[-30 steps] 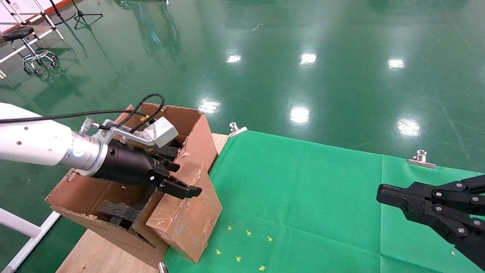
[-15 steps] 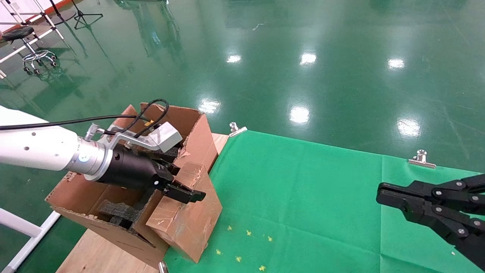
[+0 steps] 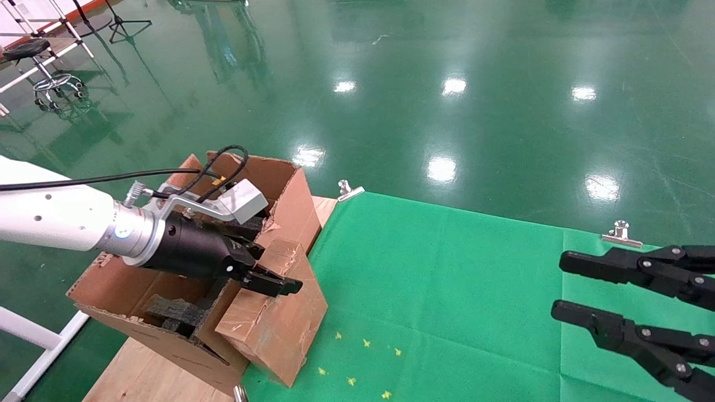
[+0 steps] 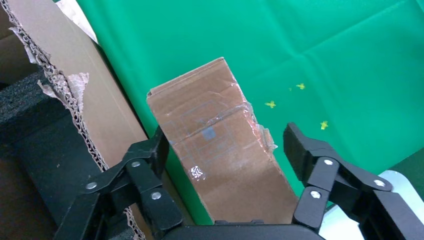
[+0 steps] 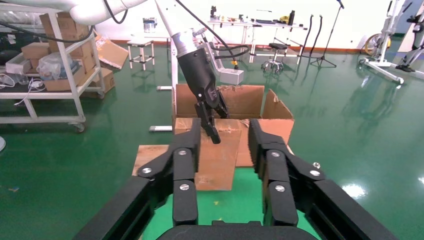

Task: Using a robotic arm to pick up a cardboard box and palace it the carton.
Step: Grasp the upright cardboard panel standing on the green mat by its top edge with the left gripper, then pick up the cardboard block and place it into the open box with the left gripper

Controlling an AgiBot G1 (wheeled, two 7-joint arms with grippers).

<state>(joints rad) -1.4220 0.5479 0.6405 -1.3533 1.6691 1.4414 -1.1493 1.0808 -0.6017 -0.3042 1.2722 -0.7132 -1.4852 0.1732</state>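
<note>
The left tool (image 3: pixel 267 273), released, straddles the cardboard box (image 3: pixel 273 318) leaning against the carton (image 3: pixel 184 335) at lower left. Next it must clench, then lift it inside. The right tool (image 3: pixel 564 290) hangs released at lower right.

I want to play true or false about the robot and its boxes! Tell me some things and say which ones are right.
1. The small cardboard box leans against the outside of the big carton. True.
2. The left hand is squeezing the small box tight. False: its fingers are spread on either side, with gaps.
3. The right hand is open, over the green cloth. True.
4. The big carton has nothing in it. False: black foam lies inside.
5. The small box is blue. False: it is brown.
</note>
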